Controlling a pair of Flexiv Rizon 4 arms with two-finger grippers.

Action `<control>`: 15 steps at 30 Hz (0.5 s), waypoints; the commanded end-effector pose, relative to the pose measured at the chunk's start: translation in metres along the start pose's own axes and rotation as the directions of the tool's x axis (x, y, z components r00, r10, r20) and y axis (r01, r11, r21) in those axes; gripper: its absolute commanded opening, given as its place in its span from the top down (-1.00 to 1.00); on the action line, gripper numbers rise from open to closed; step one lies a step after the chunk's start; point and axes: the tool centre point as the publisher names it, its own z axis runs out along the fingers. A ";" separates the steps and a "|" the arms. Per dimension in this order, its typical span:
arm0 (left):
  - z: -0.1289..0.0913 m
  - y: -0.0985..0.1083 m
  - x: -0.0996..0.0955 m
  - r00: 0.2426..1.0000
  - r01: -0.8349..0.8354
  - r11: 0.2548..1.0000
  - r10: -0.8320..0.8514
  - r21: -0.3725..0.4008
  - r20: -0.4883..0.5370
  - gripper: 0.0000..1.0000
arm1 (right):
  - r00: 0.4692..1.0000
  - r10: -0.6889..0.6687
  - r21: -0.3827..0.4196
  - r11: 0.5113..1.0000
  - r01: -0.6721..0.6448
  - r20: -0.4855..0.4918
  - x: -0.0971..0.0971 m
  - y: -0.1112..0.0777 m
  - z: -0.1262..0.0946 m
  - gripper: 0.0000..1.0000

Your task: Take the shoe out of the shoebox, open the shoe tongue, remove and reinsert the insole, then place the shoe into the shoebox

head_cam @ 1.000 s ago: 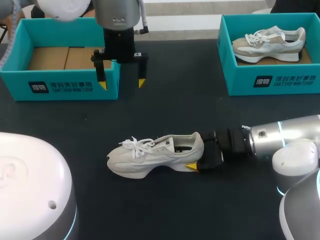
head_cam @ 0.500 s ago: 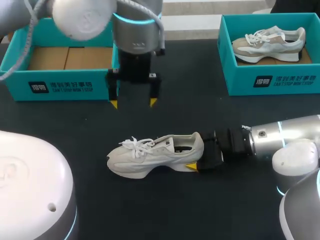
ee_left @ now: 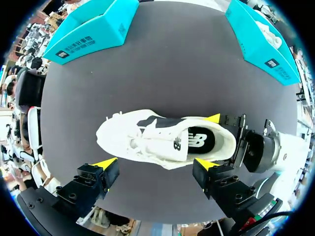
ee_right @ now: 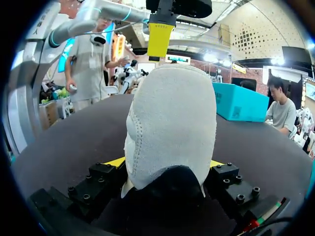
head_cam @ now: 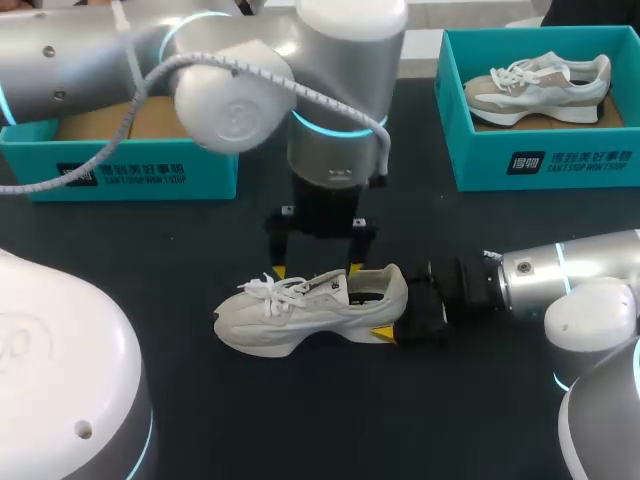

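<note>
Seen from above: a white lace-up shoe (head_cam: 310,310) upright on its sole in the middle of a dark table (head_cam: 150,250), outside both boxes, toe toward the left, heel toward the right. Right gripper (head_cam: 404,318) lying low at the heel, clamped on it from both sides — yellow tips pressed against the heel's flanks in the right wrist view. Left gripper (head_cam: 316,270) pointing straight down above the shoe, fingers spread wide, touching nothing. Toward the back, at far left, a teal shoebox (head_cam: 130,170) showing its cardboard floor; at far right, a second teal shoebox (head_cam: 540,165) holding another pale shoe (head_cam: 540,85).
</note>
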 end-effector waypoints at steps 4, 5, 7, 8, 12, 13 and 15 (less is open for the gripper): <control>0.022 -0.005 0.035 0.999 0.013 1.000 -0.013 0.010 0.031 -1.00 | 1.000 -0.001 0.003 1.000 0.001 0.001 -0.003 -0.004 0.008 1.00; 0.025 -0.007 0.038 0.999 0.012 1.000 -0.012 0.004 0.036 -1.00 | 1.000 -0.001 0.003 1.000 0.001 0.001 -0.003 -0.004 0.008 1.00; 0.030 -0.010 0.042 0.999 0.015 1.000 -0.016 0.004 0.041 -1.00 | 1.000 -0.001 0.003 1.000 0.001 0.001 -0.003 -0.004 0.008 1.00; 0.032 -0.011 0.043 0.999 0.015 1.000 -0.015 0.000 0.045 -1.00 | 1.000 -0.001 0.003 1.000 0.001 0.001 -0.003 -0.004 0.008 1.00; 0.040 -0.013 0.047 0.997 0.010 1.000 -0.009 -0.004 0.078 -1.00 | 1.000 -0.001 0.003 1.000 0.001 0.001 -0.003 -0.004 0.008 1.00; 0.042 -0.014 0.047 0.996 0.003 1.000 -0.002 -0.008 0.089 -1.00 | 1.000 -0.001 0.003 1.000 0.001 0.001 -0.003 -0.004 0.008 1.00; 0.047 -0.013 0.047 0.994 -0.005 1.000 0.006 -0.013 0.105 -1.00 | 1.000 -0.001 0.003 1.000 0.001 0.001 -0.003 -0.004 0.008 1.00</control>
